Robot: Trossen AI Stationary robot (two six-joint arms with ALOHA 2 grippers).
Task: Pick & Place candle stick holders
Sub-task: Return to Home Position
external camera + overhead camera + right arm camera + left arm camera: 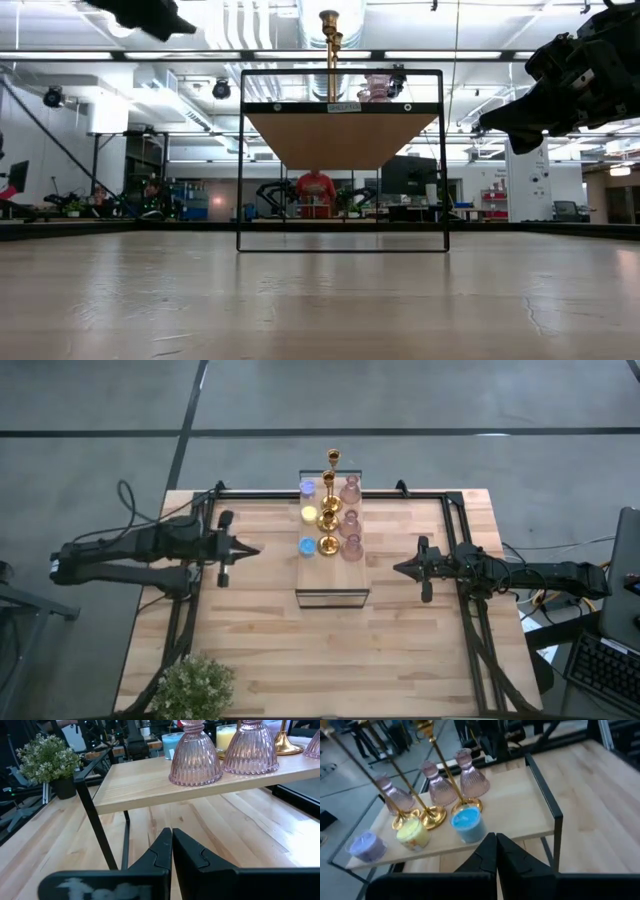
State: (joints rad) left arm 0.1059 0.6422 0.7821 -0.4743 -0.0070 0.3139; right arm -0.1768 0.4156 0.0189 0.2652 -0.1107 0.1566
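A raised light-wood shelf (332, 565) on a black wire frame stands at the table's middle. On it stand three gold thin-stemmed holders (329, 518), three pink bulbous holders (351, 520) and three small cups: purple (307, 488), yellow (309, 514), blue (307, 546). All rest upright on their bases. My left gripper (256, 551) is shut and empty, left of the shelf, its tips pointing at the blue cup (467, 824). My right gripper (397, 569) is shut and empty, right of the shelf, facing the pink holders (196, 755).
A small green leafy plant (193, 688) stands at the table's near left corner. The near end of the shelf top (332, 577) is bare. A black rail frame (455, 520) runs around the table's edges. A person in red (316, 190) sits far behind the table.
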